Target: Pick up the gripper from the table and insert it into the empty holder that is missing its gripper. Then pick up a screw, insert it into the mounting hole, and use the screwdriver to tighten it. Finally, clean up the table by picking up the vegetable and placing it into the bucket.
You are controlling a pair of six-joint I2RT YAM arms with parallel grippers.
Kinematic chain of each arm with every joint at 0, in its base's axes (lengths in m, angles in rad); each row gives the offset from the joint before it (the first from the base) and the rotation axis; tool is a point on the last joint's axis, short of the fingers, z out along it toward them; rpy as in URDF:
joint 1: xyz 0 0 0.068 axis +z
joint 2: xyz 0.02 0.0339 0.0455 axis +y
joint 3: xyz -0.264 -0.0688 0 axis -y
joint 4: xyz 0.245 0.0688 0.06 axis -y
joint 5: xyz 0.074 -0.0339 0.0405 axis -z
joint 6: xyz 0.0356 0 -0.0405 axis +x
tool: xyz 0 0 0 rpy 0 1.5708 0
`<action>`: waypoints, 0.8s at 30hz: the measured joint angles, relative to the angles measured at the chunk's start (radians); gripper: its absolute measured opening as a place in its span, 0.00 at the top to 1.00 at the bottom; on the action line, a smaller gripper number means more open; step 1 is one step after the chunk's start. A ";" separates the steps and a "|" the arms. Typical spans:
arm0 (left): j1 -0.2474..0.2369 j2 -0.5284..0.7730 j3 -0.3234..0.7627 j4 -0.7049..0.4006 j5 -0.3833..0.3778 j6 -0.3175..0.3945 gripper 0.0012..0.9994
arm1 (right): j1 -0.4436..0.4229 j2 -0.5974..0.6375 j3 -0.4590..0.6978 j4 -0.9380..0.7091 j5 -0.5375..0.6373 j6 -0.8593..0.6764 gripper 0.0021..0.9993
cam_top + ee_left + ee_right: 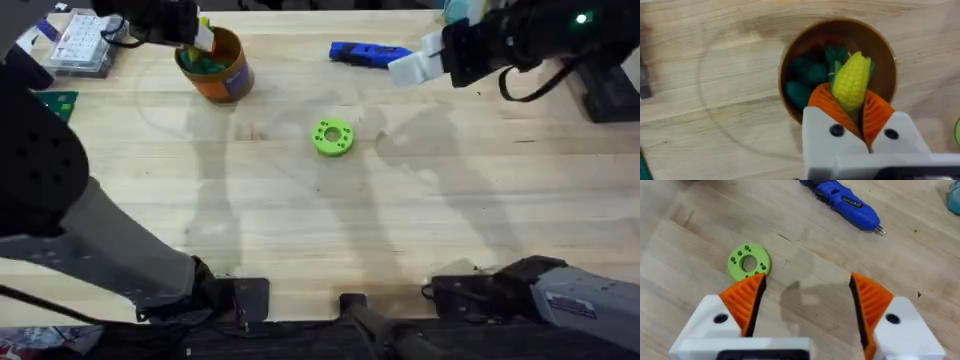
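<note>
Wood table [300,220] — left gripper [852,112] over bucket [790,60], clamping vegetable [851,80].

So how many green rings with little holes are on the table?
1. The green ring lies flat near the middle of the table, between the bucket and the screwdriver. Another could hide under the arms.
</note>
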State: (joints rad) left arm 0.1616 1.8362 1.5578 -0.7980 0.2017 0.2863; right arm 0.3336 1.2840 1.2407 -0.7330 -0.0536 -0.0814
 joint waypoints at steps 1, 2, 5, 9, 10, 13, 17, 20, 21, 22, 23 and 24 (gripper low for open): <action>0.000 0.004 0.000 0.002 0.002 -0.001 0.95 | 0.000 0.000 0.000 0.000 0.000 0.000 0.00; 0.000 0.008 0.000 0.003 0.003 -0.003 0.94 | 0.000 0.000 0.000 0.000 0.000 0.000 0.00; 0.000 0.014 0.000 0.003 0.007 -0.003 0.81 | 0.000 0.000 0.000 0.000 0.000 0.000 0.00; 0.000 0.015 0.000 0.003 0.013 -0.009 0.48 | 0.000 0.000 0.000 0.000 0.000 0.000 0.00; 0.000 0.015 0.000 0.004 0.013 -0.013 0.39 | 0.000 0.000 0.000 0.000 0.000 0.000 0.00; 0.000 0.015 0.000 0.004 0.014 -0.011 0.25 | 0.000 0.000 0.000 0.000 0.000 0.000 0.00; 0.000 0.015 0.000 0.006 0.015 -0.010 0.18 | 0.000 0.000 0.000 0.000 0.000 0.000 0.00; 0.000 0.015 0.000 0.002 0.017 -0.010 0.11 | 0.000 0.000 0.000 0.000 0.000 0.000 0.00; 0.000 0.014 0.000 0.000 0.020 -0.007 0.06 | 0.000 0.000 0.000 0.000 0.000 0.000 0.00; 0.000 0.013 0.000 -0.003 0.027 -0.008 0.02 | 0.000 0.000 0.000 0.000 0.000 0.000 0.00; 0.000 0.009 0.000 -0.006 0.036 -0.010 0.01 | 0.000 0.000 0.000 0.000 0.000 0.000 0.00; 0.000 0.002 0.000 -0.011 0.042 -0.010 0.00 | 0.000 0.000 0.000 0.000 0.000 0.000 0.00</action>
State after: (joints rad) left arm 0.1616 1.8378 1.5578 -0.8091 0.2441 0.2764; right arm 0.3336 1.2839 1.2407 -0.7334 -0.0536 -0.0814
